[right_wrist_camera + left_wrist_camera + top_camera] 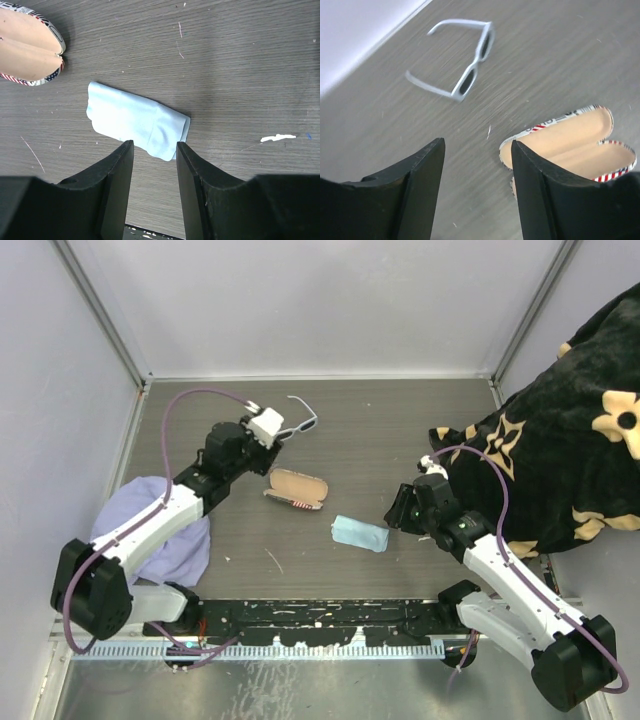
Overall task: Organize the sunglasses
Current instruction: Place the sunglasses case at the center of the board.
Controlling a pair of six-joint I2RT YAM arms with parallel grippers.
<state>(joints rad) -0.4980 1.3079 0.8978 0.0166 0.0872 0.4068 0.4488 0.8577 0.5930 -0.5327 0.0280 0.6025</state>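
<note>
No readable text; case (560,142) print illegible.

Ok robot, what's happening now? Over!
Left gripper open, empty. Right gripper open, by blue cloth. Sunglasses unfolded on table, outside open case. Nothing in the way.

case (297,488): open, mid-table | blue cloth (360,534): folded, right of case | purple cloth (192,554): left

White sunglasses (471,66), temples unfolded, lie on the table (560,60) beyond the left gripper (477,145), jaws parted and empty; open case (580,142) at right.
</note>
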